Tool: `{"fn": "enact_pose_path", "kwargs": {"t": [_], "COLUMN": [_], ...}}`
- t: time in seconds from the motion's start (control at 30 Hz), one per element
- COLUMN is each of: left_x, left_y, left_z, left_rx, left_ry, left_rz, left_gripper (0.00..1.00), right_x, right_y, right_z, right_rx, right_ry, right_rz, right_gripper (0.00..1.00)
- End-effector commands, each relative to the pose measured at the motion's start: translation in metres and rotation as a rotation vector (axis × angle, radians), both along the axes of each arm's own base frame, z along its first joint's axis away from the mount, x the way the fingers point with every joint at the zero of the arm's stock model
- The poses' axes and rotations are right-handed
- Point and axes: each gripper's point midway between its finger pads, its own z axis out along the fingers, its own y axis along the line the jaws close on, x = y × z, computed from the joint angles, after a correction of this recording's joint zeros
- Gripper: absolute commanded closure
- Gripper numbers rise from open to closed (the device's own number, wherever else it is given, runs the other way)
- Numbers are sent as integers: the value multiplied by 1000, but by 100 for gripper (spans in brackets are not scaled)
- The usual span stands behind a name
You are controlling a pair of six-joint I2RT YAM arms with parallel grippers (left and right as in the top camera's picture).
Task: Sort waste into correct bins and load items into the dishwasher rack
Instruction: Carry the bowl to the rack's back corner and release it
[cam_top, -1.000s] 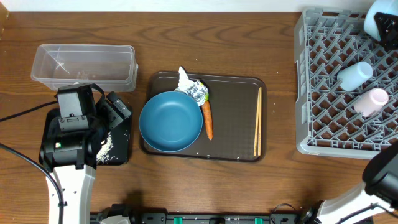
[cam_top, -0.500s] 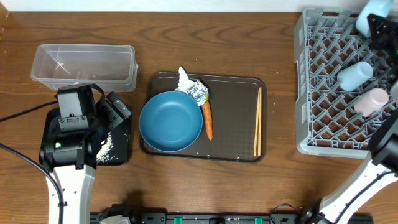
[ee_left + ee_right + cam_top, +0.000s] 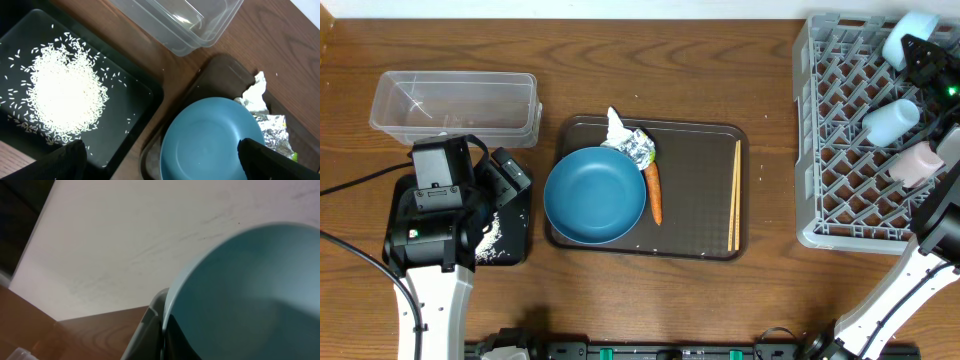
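The wide blue bowl (image 3: 595, 195), orange carrot (image 3: 654, 193), crumpled wrapper (image 3: 630, 143) and chopsticks (image 3: 734, 195) lie on the brown tray (image 3: 700, 235). Rice (image 3: 490, 238) lies in the black tray (image 3: 512, 240), in front of the clear tub (image 3: 455, 105). My left gripper (image 3: 160, 165) is open and empty, hovering between the rice (image 3: 62, 95) and the blue bowl (image 3: 210, 140). My right gripper (image 3: 923, 50) is shut on the small light-blue bowl (image 3: 905, 37) over the far right corner of the grey rack (image 3: 840, 150). The bowl fills the right half of the right wrist view (image 3: 250, 290).
A pale-blue cup (image 3: 891, 121) and a pale-pink cup (image 3: 917, 163) lie on their sides in the rack. The left wrist view also shows the clear tub (image 3: 185, 20), the wrapper (image 3: 265, 115) and the black tray (image 3: 130, 100). Bare wooden table lies between the brown tray and the rack.
My right gripper has moved a little left and down with the small light-blue bowl, further in over the rack's far corner. The left arm has not moved.
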Motion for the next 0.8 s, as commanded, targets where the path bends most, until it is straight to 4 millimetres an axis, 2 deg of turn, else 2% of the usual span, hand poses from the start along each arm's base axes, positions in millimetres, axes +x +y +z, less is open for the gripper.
{"fn": "enact_pose_path", "kwargs": {"t": [0.0, 0.37, 0.47, 0.6, 0.77], "left_x": [2, 2, 2, 2, 2], "left_y": [3, 3, 3, 3, 3], "left_z": [6, 6, 6, 6, 6], "left_rx": [8, 8, 8, 8, 8], "left_ry": [-12, -12, -12, -12, -12], "left_rz": [11, 11, 11, 11, 11], "left_gripper": [1, 1, 1, 1, 1], "right_x": [-8, -31, -36, -42, -51], "right_y": [-19, -51, -56, -66, -78], "right_z": [-13, -18, -15, -3, 21], "right_rx": [48, 78, 97, 123, 119], "right_ry": [51, 78, 83, 87, 92], "right_rz": [-15, -24, -24, -45, -94], "right_gripper": [97, 88, 81, 78, 78]}}
